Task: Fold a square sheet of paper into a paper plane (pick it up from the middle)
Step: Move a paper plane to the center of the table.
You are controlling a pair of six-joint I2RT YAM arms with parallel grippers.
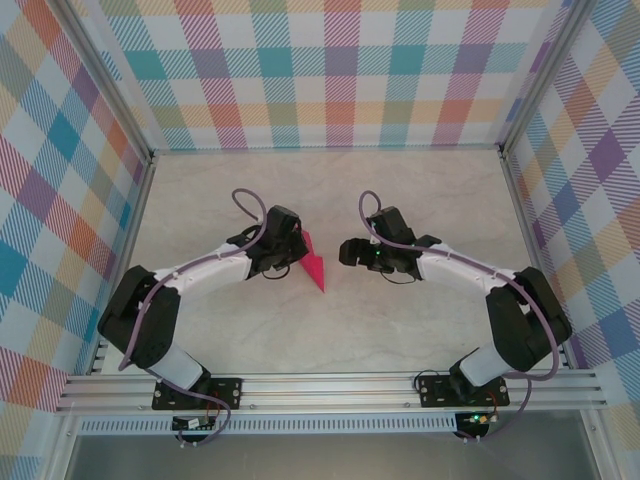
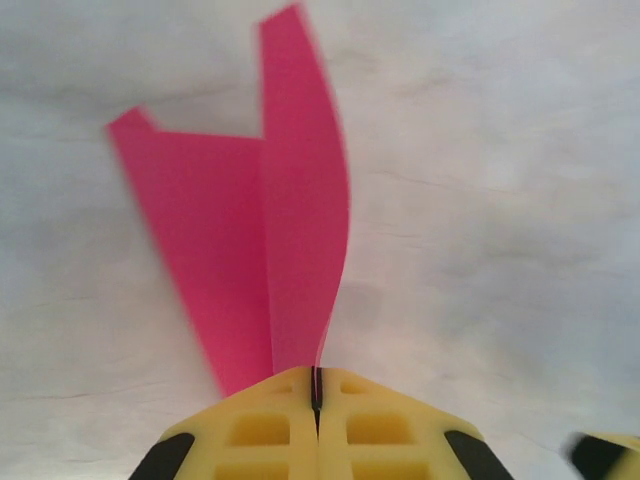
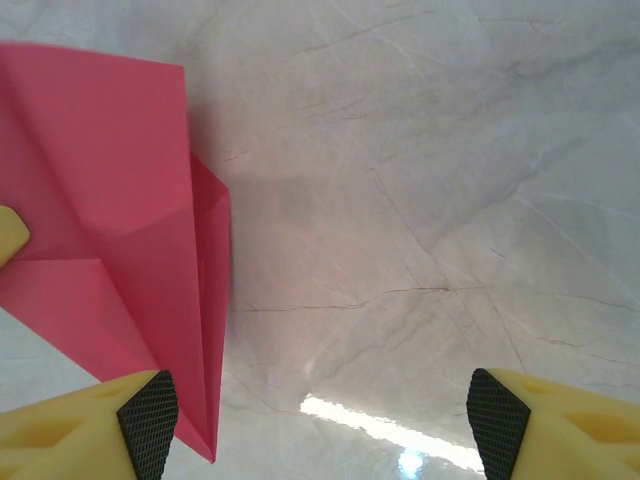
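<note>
- While the left tool (image 1: 298, 250) pinches one end of the folded pink paper (image 1: 314, 264) near the middle of the desk (image 1: 420, 190), the overhead view has the right tool (image 1: 347, 252) facing it from just beside, fingers apart and holding nothing. The paper reads as a narrow wedge, its point aimed toward the arm bases. Whether it lies flat or hangs just clear of the desk cannot be told from above.
- At the left wrist, the left tool (image 2: 316, 395) has its yellow fingers pressed together, with the paper's edge clamped in the seam between them. Two long flaps of the folded pink paper (image 2: 270, 230) run away from the grip, one lying flatter and one curling upward, with a notch between their far ends. The layers gape, so the centre crease looks soft rather than sharp.
- At the right wrist, the right tool (image 3: 320, 410) is spread wide over the pale desk (image 3: 450, 200). The folded pink paper (image 3: 110, 200) sits left of the gap, its tip just beside the left finger's black pad.
- The step in hand appears to be bringing the second tool onto the paper to set or open the wings. Done well, the right tool would shift sideways until the paper's spine is centred between its fingers, then close on both layers together, not on one flap. The left pinch should hold firm and any pull should be slow, since thin paper buckles or slips easily.
</note>
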